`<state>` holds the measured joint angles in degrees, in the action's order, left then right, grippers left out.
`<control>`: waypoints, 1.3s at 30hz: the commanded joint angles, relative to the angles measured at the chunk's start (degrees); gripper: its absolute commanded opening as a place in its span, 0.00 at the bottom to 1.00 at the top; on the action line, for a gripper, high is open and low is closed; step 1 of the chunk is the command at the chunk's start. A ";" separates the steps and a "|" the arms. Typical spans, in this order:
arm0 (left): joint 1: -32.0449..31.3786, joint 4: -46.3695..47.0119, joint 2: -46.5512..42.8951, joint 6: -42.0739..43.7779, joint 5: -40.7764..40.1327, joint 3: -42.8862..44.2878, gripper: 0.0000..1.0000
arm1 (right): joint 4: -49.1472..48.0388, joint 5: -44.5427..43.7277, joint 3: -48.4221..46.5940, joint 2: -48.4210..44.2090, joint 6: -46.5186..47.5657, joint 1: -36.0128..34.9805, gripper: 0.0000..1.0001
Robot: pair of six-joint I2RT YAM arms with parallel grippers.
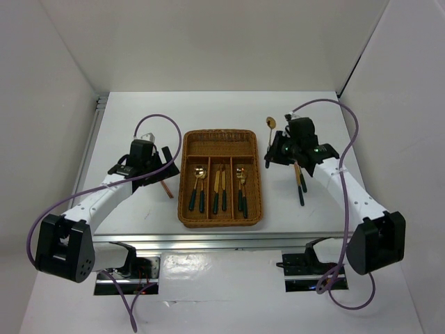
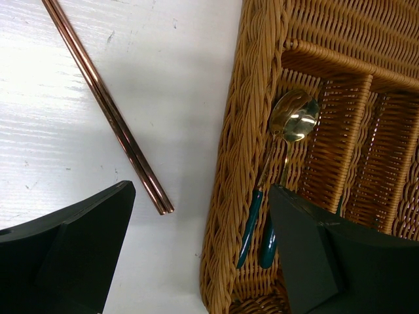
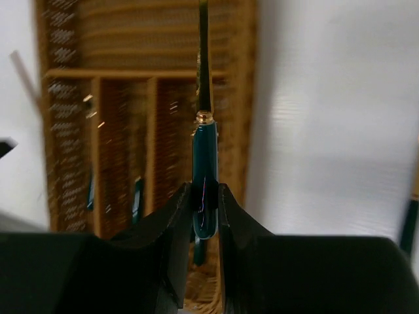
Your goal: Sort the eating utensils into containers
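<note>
On the white tabletop (image 1: 149,212), the sorting looks a good half done, with several pieces left outside the tray.

Nearest, the three long slots of the rectangular brown woven wicker tray (image 1: 221,223) are filled: two gold-headed, green-handled spoons (image 2: 293,119) on the left, what look like knives (image 1: 220,188) in the middle and forks (image 1: 241,186) on the right. Left of the tray, the thin copper-brown chopsticks (image 2: 108,108) lie unsorted, with the left claw (image 2: 200,196) hovering over them, fingers apart and empty. Right of the tray, a few loose green-handled utensils (image 1: 300,186) wait under the arm. Farther on, the right claw (image 3: 205,196) is clamped on the green handle of a gold spoon (image 3: 204,147), held aloft beside the tray's far right corner. Farthest, the crosswise slot (image 1: 221,145) looks empty, probably meant for the chopsticks.
</note>
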<state>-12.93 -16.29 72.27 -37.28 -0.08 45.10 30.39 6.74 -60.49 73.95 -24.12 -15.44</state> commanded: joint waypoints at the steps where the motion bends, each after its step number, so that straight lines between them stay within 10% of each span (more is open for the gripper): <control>1: 0.27 1.52 -0.38 1.59 0.08 1.48 0.98 | -3.66 10.29 -0.16 -0.92 1.88 -3.97 0.03; 13: 3.61 0.39 -3.36 -1.83 -2.30 -1.41 0.99 | -23.97 13.48 7.51 1.45 -8.39 -19.26 0.03; 39: 6.51 0.39 -9.78 -4.30 -4.14 -5.29 1.00 | -29.95 3.72 2.40 17.97 -35.47 -32.46 0.05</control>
<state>-6.79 -16.69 63.86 -40.84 -3.70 40.38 3.01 11.81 -54.46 89.78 -57.69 -47.22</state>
